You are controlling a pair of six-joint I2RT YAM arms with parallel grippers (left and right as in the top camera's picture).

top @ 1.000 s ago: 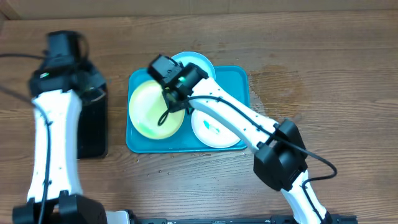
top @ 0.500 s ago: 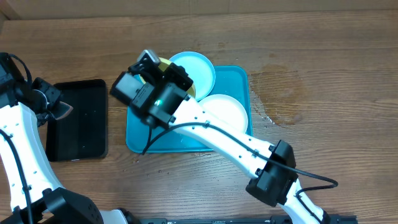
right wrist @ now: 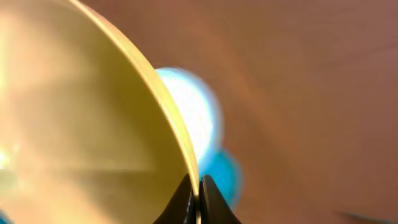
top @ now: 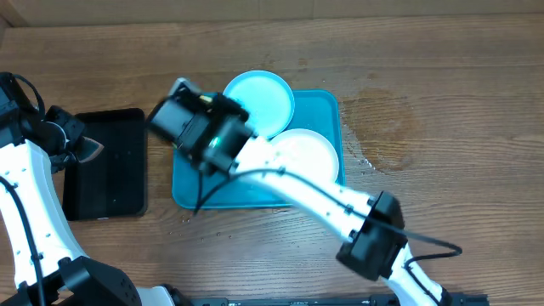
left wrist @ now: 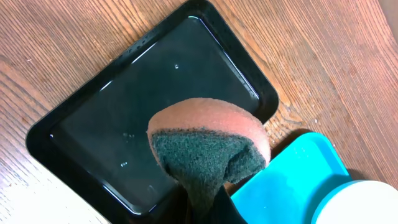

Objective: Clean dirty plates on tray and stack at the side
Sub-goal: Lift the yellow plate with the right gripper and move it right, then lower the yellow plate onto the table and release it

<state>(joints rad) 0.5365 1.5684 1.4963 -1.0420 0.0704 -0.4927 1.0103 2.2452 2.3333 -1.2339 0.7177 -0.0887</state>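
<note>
Wooden table [top: 442,76], turquoise tray [top: 327,106] near its middle, black tray [top: 110,170] just left of it. Overhead gave you only two plates: light blue plate [top: 259,95] lapping the tray's far rim, white plate [top: 306,151] on its right half. The yellow-green plate [right wrist: 74,124] showed only in the right wrist view, rim pinched in your right gripper [right wrist: 194,198], jaws nearly closed; overhead, your arm hid it. The left wrist view showed the sponge [left wrist: 208,140], orange over dark green, clamped in your left gripper [left wrist: 200,202] above the black tray. Your right arm reached from bottom right across the tray to its left edge, wrist blurred. Your left arm stood at the table's left.
</note>
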